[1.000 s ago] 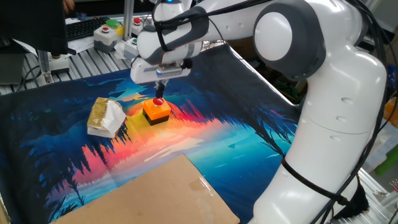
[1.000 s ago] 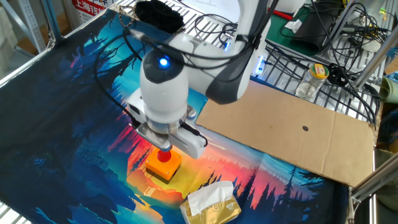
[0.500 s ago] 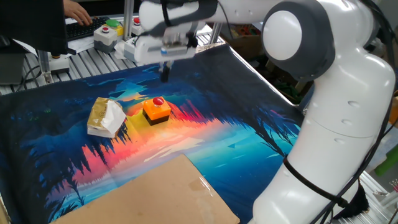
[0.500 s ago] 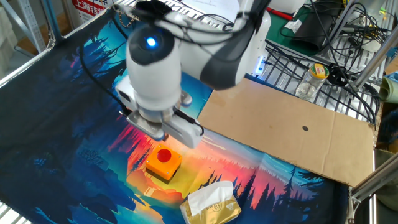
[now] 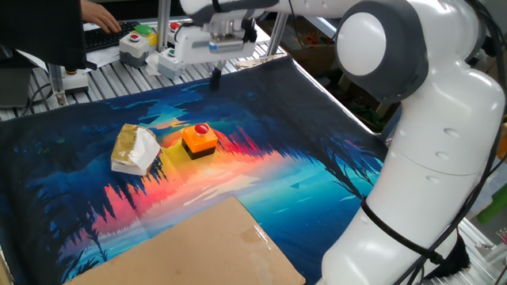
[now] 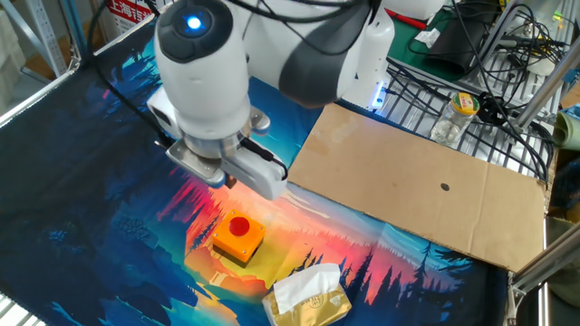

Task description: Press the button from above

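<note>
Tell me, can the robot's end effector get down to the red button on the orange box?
Probably yes. The end effector hangs above the button with nothing between them, and the paper lump sits off to one side.

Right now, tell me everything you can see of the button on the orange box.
The button is a small red round dome set on top of a square orange-yellow box with a black base, plastic by its look. It stands upright on the printed mat, beside a tan-and-white paper-like lump that lies close without clearly touching it. Nothing touches the button; the gripper hangs well above it and off to one side.
</note>
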Controlling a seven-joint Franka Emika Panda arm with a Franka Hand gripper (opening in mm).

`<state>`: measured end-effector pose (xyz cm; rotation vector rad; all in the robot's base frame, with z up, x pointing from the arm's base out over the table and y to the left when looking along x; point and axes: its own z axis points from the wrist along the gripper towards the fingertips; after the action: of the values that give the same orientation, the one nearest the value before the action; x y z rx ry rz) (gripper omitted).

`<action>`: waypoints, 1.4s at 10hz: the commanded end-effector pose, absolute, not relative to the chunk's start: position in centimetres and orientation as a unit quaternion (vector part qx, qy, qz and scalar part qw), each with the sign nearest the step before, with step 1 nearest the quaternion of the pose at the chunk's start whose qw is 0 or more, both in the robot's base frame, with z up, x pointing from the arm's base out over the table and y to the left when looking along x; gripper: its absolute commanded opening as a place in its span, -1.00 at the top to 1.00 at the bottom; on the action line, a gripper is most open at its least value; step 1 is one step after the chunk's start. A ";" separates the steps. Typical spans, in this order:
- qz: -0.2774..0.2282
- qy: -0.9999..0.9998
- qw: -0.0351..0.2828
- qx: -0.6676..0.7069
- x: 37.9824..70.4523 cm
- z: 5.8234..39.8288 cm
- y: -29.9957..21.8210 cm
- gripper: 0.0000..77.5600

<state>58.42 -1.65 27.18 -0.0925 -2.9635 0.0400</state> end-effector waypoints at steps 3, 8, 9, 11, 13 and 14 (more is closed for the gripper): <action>0.018 -0.995 0.091 -0.041 58.2 28.0 -1.4 1.00; 0.018 -0.995 0.092 -0.040 58.0 28.1 -1.3 1.00; 0.018 -0.995 0.092 -0.040 58.0 28.1 -1.3 1.00; 0.018 -0.995 0.092 -0.040 58.0 28.1 -1.3 1.00; 0.019 -0.995 0.091 -0.042 58.1 28.1 -1.3 1.00; 0.019 -0.995 0.091 -0.045 58.1 28.2 -1.3 1.00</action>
<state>57.99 -1.30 28.00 -0.1212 -2.9524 0.0533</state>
